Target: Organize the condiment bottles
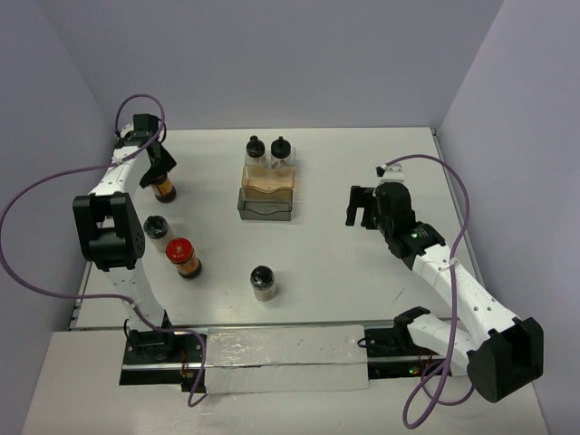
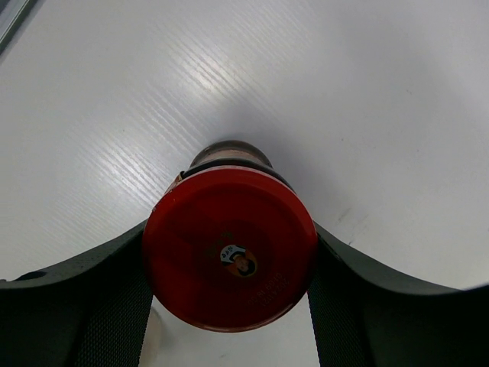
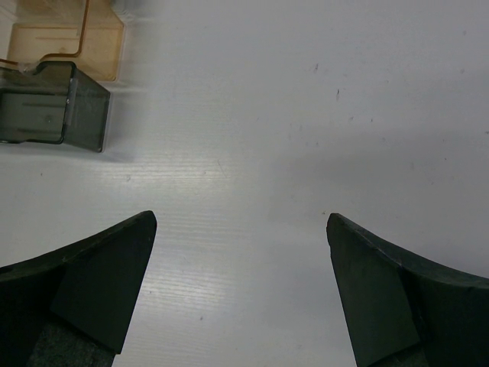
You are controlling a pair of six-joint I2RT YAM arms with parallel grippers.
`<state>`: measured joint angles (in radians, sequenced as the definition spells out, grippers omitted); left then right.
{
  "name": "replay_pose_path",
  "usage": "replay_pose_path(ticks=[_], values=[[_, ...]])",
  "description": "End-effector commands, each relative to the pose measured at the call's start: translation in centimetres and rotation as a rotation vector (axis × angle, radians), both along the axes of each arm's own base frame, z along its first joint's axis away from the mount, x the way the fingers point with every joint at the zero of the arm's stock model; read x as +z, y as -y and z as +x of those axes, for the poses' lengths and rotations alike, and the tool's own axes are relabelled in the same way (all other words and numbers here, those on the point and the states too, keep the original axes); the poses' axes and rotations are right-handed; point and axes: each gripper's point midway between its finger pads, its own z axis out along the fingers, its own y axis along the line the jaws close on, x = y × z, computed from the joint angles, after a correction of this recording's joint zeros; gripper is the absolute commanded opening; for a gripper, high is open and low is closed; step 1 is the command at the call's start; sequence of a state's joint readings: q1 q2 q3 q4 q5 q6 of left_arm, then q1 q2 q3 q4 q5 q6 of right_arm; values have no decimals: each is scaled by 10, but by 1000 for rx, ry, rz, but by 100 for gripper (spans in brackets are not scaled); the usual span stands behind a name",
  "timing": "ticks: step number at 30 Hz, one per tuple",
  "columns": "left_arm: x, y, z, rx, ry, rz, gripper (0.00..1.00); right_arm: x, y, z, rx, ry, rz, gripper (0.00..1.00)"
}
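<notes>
My left gripper (image 1: 160, 170) is shut on a red-capped bottle (image 1: 166, 189) with orange-brown contents, upright at the far left of the table. In the left wrist view its red cap (image 2: 229, 248) is pinched between my left gripper's (image 2: 231, 229) two fingers. A second red-capped bottle (image 1: 183, 256) stands at the left front, with a black-capped bottle (image 1: 156, 229) just behind it. Another black-capped bottle (image 1: 264, 282) stands at the centre front. Two black-capped bottles (image 1: 256, 150) (image 1: 282, 150) stand in the back of the clear tray (image 1: 265, 205). My right gripper (image 1: 363, 207) is open and empty, right of the tray.
The tray's smoky front compartment (image 3: 53, 107) shows at the top left of the right wrist view, ahead and left of my right gripper (image 3: 241, 222), which hangs over bare white table. Grey walls close in the table at the back and on both sides.
</notes>
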<state>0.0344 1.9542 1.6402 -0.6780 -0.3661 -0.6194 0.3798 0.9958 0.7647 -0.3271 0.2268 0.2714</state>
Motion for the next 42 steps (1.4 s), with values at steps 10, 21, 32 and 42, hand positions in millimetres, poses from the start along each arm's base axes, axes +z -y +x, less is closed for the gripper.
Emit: replay_pose_path(ticks=[10, 21, 32, 42], values=[[178, 134, -14, -418, 275, 156, 10, 24, 2, 1, -12, 66, 13, 100], [186, 283, -9, -685, 348, 63, 10, 36, 22, -10, -86, 106, -14, 100], [152, 359, 12, -786, 353, -12, 10, 49, 38, -18, -148, 144, -35, 100], [146, 365, 22, -778, 373, -9, 10, 41, 36, -17, -140, 128, -37, 100]])
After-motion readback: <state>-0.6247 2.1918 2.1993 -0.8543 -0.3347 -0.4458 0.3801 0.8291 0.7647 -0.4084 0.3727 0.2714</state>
